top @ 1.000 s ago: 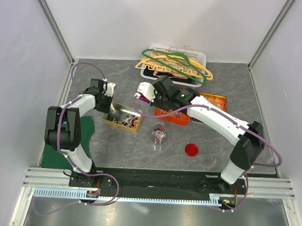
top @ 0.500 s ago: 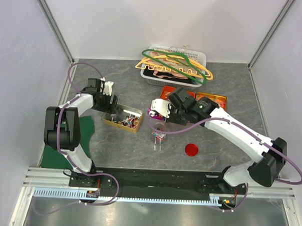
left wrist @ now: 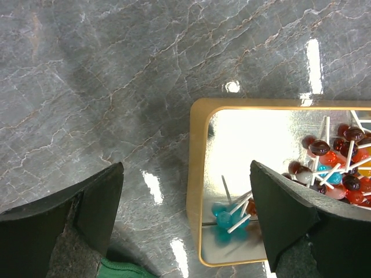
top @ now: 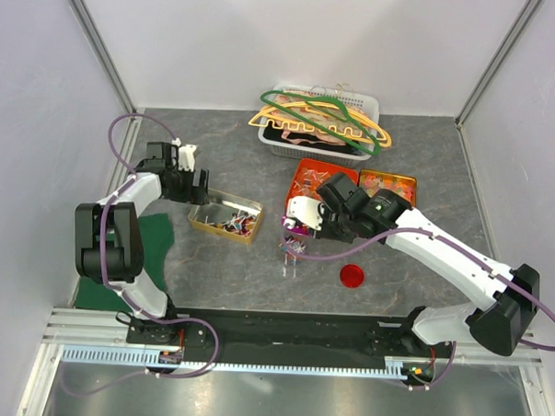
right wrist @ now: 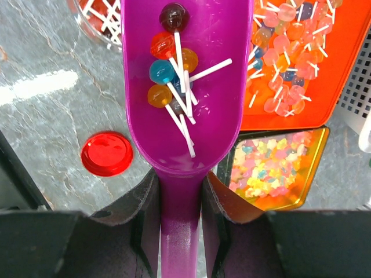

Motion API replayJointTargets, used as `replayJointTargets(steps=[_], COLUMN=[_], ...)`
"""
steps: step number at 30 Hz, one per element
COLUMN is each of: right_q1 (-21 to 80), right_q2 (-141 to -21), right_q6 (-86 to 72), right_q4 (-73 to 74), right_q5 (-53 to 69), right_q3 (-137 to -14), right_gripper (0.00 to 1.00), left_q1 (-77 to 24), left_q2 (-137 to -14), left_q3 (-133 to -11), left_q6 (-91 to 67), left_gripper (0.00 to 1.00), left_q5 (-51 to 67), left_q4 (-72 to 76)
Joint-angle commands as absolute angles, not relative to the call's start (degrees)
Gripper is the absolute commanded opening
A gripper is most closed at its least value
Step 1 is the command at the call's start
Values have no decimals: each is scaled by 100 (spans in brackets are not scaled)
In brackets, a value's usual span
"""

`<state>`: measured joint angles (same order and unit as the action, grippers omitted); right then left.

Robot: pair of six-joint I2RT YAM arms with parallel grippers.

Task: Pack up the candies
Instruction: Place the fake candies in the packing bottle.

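Scoop of lollipops sat clamped in right hand, tip just beside jar; left hand released.

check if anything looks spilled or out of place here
No spill visible; the lollipops lie inside the purple scoop. Only the coat hangers look odd, heaped askew and overhanging the white basket.

Bright, even overhead lighting; shadows faint and soft. Left wrist view: white glare streaks on the glossy worktop at 1 and 6 o'clock; floor of the gold tin washed out at 3 o'clock.
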<state>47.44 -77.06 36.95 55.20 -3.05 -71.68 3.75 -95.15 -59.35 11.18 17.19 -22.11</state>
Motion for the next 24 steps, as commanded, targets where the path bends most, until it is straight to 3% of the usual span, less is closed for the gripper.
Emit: replayJointTargets(steps=[1,24], right_q1=[4755,4939], right_q2=[-7497,-7673], right_q6=[3920,4500], right_q4=[5634,6451], right_q5=[-483,-1309], right_q3=[-7198,-7541], right_gripper=[0,0], left_q1=[448,633], left_q2=[-9334,-9316], left_q3=[-5994,-5959], left_q6=[1011,1002], left_gripper=[95,96], left_q5=[1925,1890], left_q4=[-2065,-2048])
